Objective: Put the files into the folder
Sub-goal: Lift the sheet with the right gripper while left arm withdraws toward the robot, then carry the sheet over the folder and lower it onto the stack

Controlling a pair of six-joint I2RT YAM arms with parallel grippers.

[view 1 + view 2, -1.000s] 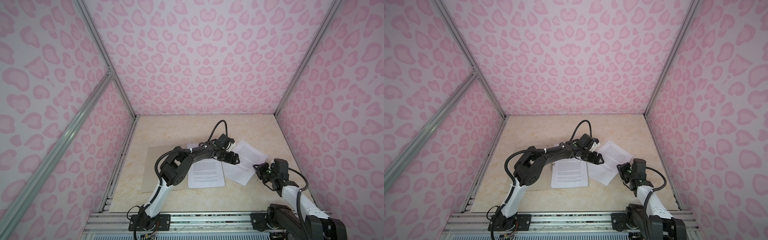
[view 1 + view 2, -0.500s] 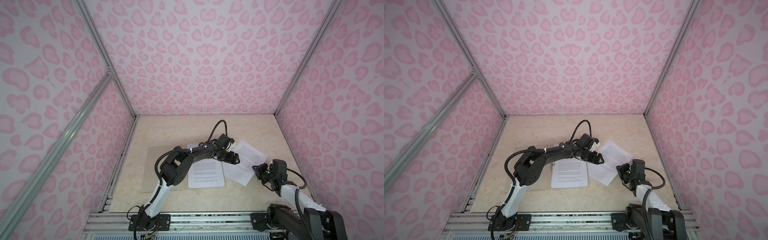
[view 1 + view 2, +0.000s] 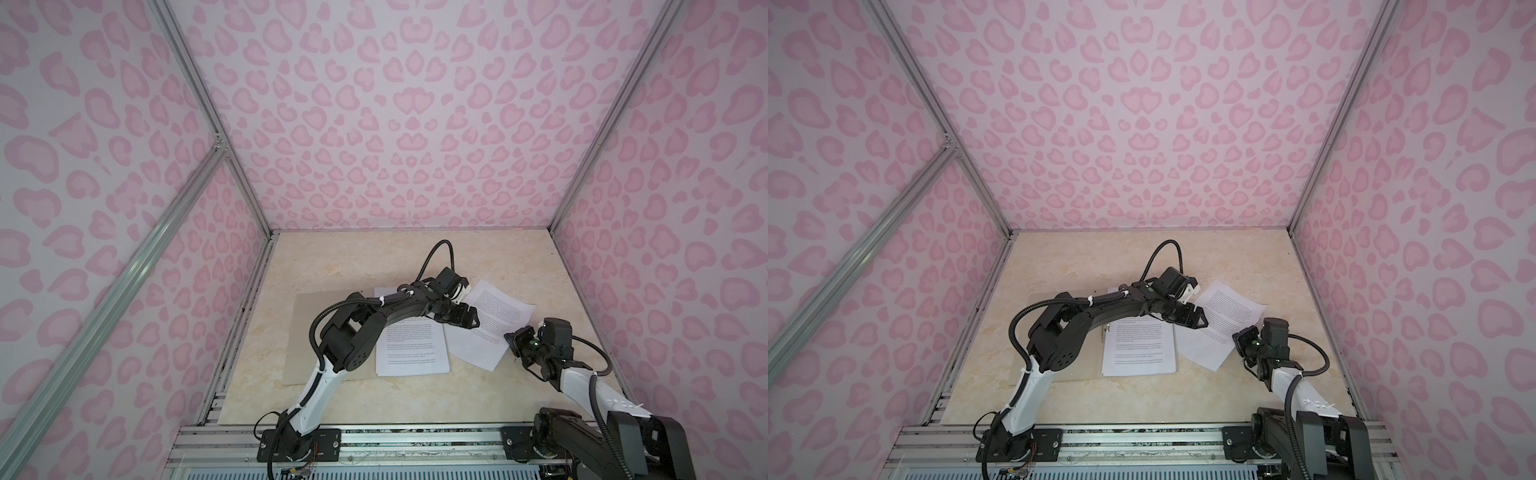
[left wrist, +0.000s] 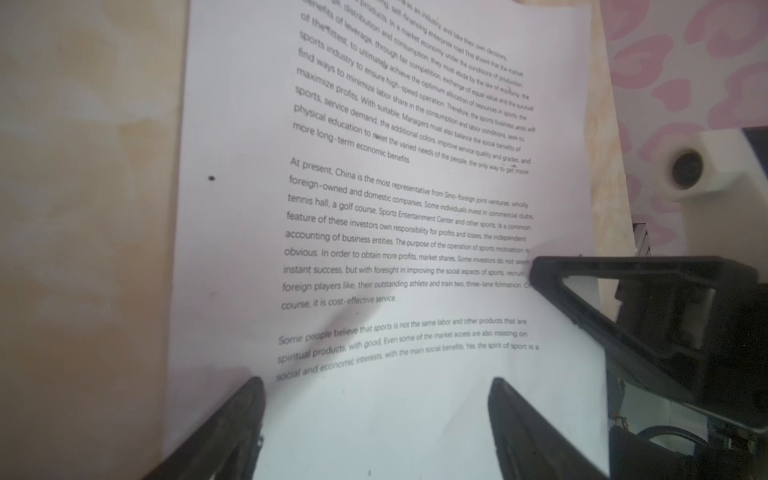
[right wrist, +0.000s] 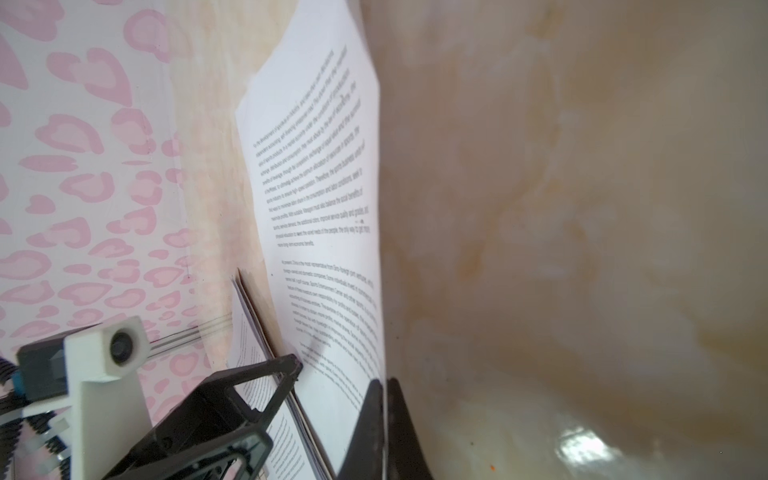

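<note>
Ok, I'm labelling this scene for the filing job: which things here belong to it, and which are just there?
Job:
- skewed white printed paper sheet, pinched at its edge by the right hand
- stack of white printed sheets
- beige-grey cardboard folder
- open left hand over that sheet

Not the job:
- cream marbled tabletop
- pink heart-patterned walls

Pink heart-print walls (image 3: 407,124), alu frame (image 3: 586,166), cream marbled tabletop (image 3: 353,257).
</note>
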